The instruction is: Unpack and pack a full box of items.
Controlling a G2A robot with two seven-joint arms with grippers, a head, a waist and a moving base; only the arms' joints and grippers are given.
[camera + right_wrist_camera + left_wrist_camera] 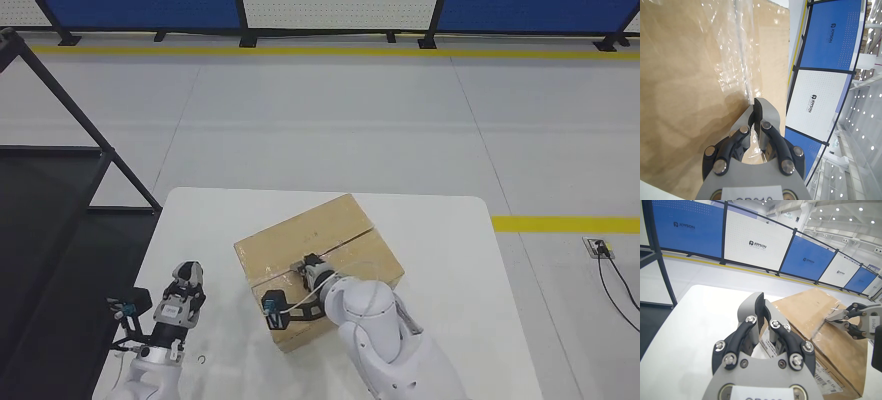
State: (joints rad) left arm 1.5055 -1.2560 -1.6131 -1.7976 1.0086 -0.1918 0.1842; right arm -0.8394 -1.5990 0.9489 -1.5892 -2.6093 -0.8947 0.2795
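The opening step looks to be in hand: the sealed box (330, 235) sits mid-bench (200, 215). The right end effector (300, 268), fingers pressed narrow, rests on the tape (740, 56) near the middle of the box top, and the left end effector (763, 308), also narrow and empty, hovers at the box's 9 o'clock. Next, the tape probably needs tearing toward 8 o'clock; the contents are hidden, and whether the right tips actually pinch the film cannot be made out.

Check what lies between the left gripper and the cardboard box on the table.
Only bare white table lies between the left gripper and the cardboard box; the top view shows that stretch with nothing on it.
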